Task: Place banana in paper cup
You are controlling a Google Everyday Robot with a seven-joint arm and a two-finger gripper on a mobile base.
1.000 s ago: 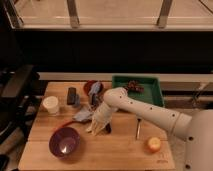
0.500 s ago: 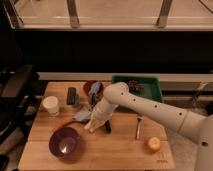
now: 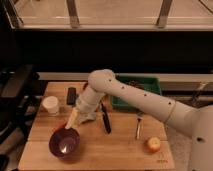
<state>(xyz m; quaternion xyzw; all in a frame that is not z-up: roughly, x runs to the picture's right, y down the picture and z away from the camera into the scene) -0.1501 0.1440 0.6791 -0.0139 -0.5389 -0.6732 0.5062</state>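
Since the earlier frames, the tool (image 3: 81, 115) has risen above the surface (image 3: 115, 151) and slightly leftward, carrying the banana (image 3: 71, 120) with it. It now sits between the paper cup (image 3: 50, 105) and the black-handled knife (image 3: 105, 119), just above the far rim of the purple bowl (image 3: 64, 143). The tool appears closed on the banana, though the grasp is dimly lit. The banana slants down and to the left, its lower end over the bowl's rim, near the cup but apart from it. A fork (image 3: 138, 128) and a round orange fruit (image 3: 153, 145) lie to the right, in front of the green tray (image 3: 150, 86).
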